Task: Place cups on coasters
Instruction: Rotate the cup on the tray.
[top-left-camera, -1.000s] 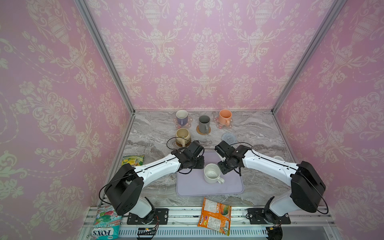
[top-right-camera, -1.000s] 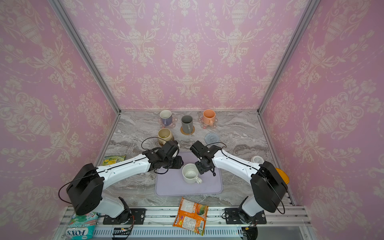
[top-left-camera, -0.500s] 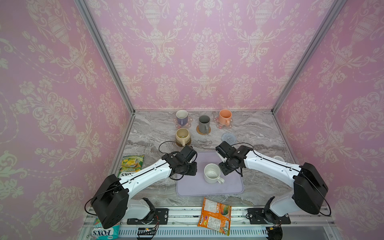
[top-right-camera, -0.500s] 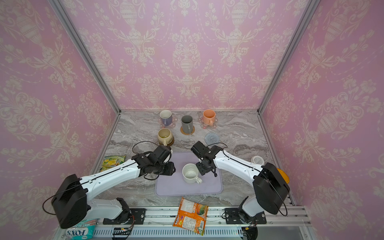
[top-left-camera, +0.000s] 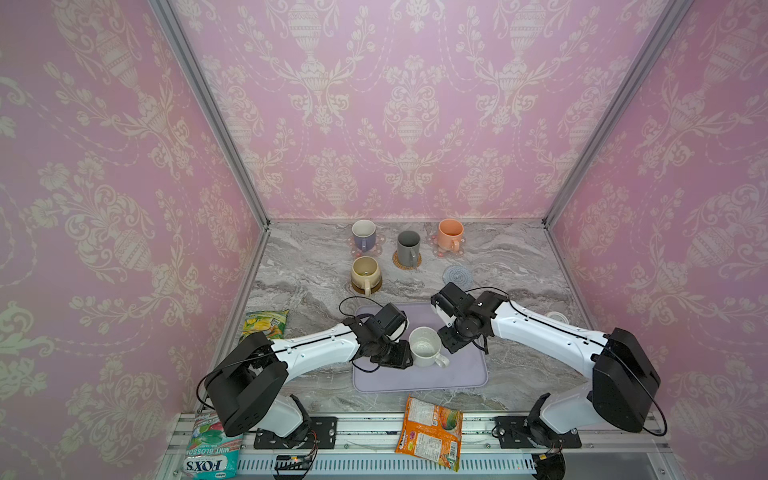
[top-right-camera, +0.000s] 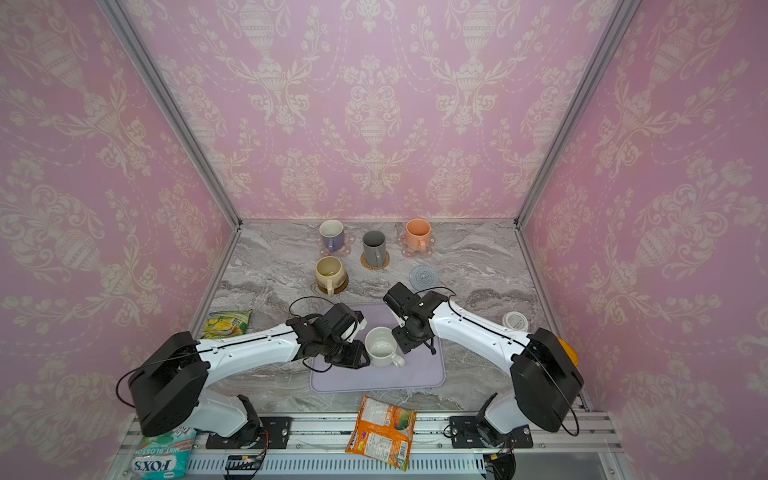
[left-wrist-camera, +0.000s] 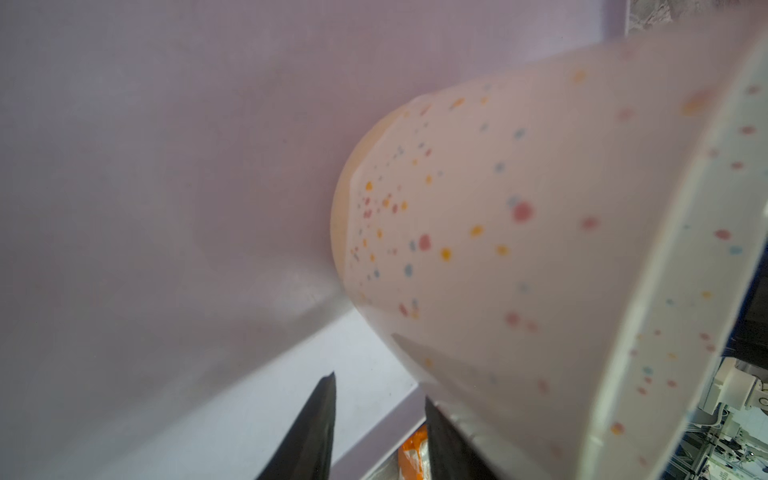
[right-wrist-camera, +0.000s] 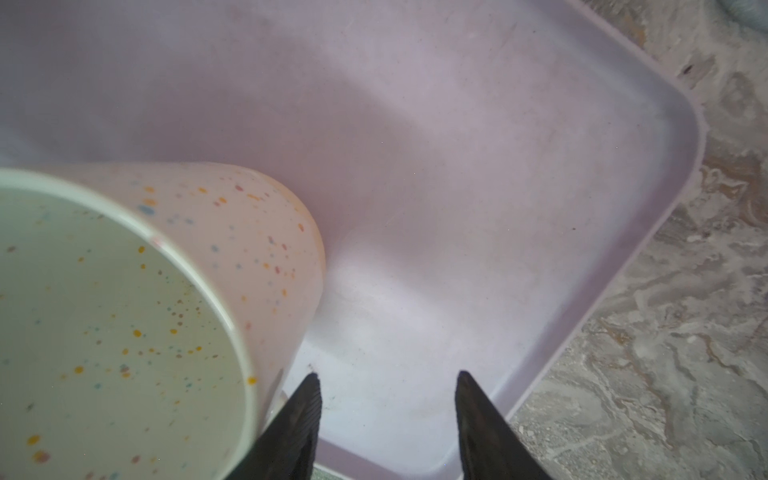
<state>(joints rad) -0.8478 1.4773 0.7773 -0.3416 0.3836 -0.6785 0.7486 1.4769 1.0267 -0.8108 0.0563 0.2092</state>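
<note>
A speckled white cup (top-left-camera: 425, 347) stands upright on the lavender tray (top-left-camera: 457, 378). My left gripper (left-wrist-camera: 376, 419) is low at the cup's left side, open by a narrow gap with nothing between its fingers; the cup wall lies against the outside of one finger. My right gripper (right-wrist-camera: 386, 415) is open just right of the cup, over bare tray. Behind, the lavender cup (top-left-camera: 364, 235), dark grey cup (top-left-camera: 408, 248), peach cup (top-left-camera: 450, 235) and beige cup (top-left-camera: 365, 272) each stand on a coaster. The grey-blue coaster (top-left-camera: 457, 275) lies bare.
A yellow-green snack bag (top-left-camera: 266, 324) lies left of the tray, and an orange packet (top-left-camera: 430, 430) lies at the front edge. A mint bag (top-left-camera: 212, 446) sits front left. A small white lid (top-left-camera: 557, 318) is near the right wall.
My left arm has pulled back from near the beige cup and come down at the speckled cup's left side. The right gripper has stayed beside the cup.
</note>
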